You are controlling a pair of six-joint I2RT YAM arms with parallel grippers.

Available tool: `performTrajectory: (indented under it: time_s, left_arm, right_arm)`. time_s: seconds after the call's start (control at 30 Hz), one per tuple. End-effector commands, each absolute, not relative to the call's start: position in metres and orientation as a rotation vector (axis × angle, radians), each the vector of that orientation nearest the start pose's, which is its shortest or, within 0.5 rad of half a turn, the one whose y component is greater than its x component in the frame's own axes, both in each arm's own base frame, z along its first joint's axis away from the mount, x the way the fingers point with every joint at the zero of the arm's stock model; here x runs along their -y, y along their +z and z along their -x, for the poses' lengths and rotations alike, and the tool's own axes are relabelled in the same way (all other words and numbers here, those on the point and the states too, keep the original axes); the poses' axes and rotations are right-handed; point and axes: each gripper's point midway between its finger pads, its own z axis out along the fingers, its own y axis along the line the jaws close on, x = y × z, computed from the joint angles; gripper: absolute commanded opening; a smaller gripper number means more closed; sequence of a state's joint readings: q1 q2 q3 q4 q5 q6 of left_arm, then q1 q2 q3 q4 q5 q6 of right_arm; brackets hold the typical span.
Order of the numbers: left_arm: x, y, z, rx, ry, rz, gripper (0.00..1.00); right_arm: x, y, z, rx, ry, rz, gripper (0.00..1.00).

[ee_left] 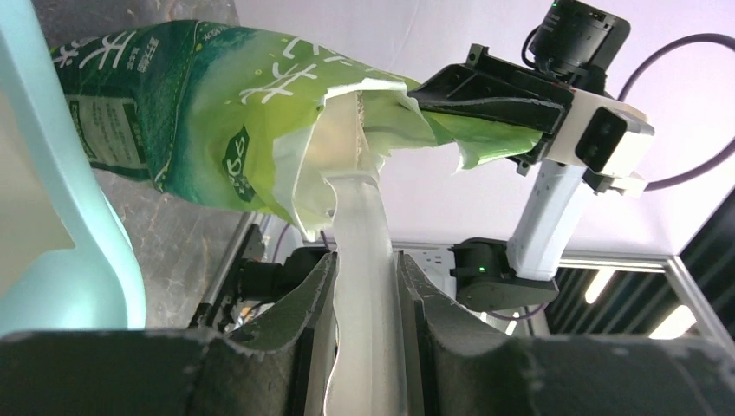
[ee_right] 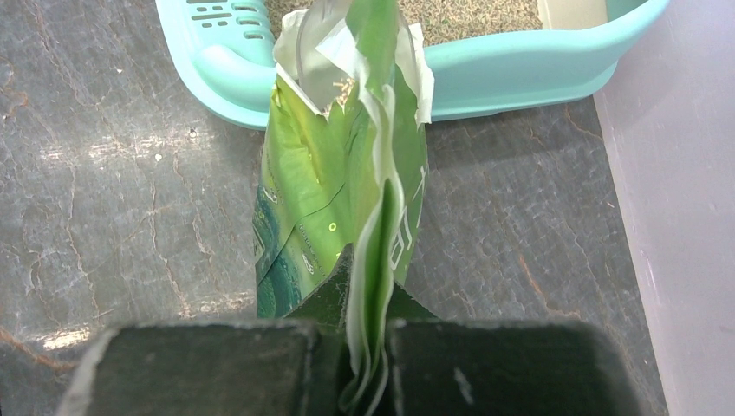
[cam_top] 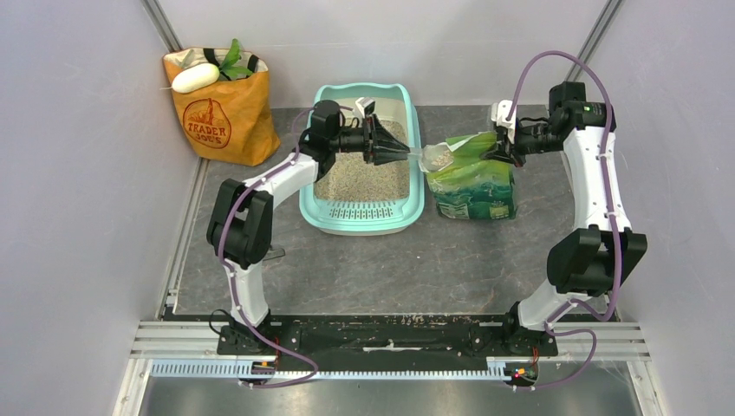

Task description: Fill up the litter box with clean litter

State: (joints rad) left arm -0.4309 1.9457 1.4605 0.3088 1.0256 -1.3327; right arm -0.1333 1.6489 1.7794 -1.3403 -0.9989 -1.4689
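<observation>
beside the bag (cam_top: pixel 472 178), litter box (cam_top: pixel 361 223) points away, grate (cam_top: pixel 364 211) nearest — left tool (cam_top: pixel 406 154) grips scoop (cam_top: pixel 436 157), right tool (cam_top: pixel 497 146) bag.

- Orange paper bag (cam_top: pixel 221 121) upright in the far left corner, with a white oblong (cam_top: pixel 195 78) and green leaves (cam_top: pixel 232 61) poking out on top.
- Green printed bag (cam_top: pixel 472 178) right of centre, its top torn open.
- Clear scoop (cam_top: pixel 436 157) right at that opening.
- Dark marbled table (cam_top: pixel 390 269) under it all.

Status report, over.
Left fingers shut on loaded scoop at green bag mouth. Right fingers pinching bag top. Litter box partly filled. Nothing between scoop and box.
</observation>
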Motion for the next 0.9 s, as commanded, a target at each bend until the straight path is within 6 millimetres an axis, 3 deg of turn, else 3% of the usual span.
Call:
performTrajectory:
  time_s: [0.0,0.33,0.47,0.87]
  left_arm:
    - [0.336,0.324,-0.358,-2.019,-2.167,-0.108,0.02]
    - [0.314,0.324,-0.349,-2.002,-2.161,-0.126,0.02]
    - [0.301,0.316,-0.352,-2.010,-2.156,-0.122,0.02]
    - [0.264,0.320,-0.362,-1.958,-2.147,-0.074,0.02]
  right_arm:
    - [-0.084,0.318,-0.366,-1.440,0.443,1.478,0.00]
    - [-0.093,0.327,-0.360,-1.454,0.409,1.486,0.00]
    - [-0.096,0.328,-0.361,-1.464,0.416,1.479,0.00]
    - [-0.102,0.335,-0.360,-1.474,0.422,1.465,0.00]
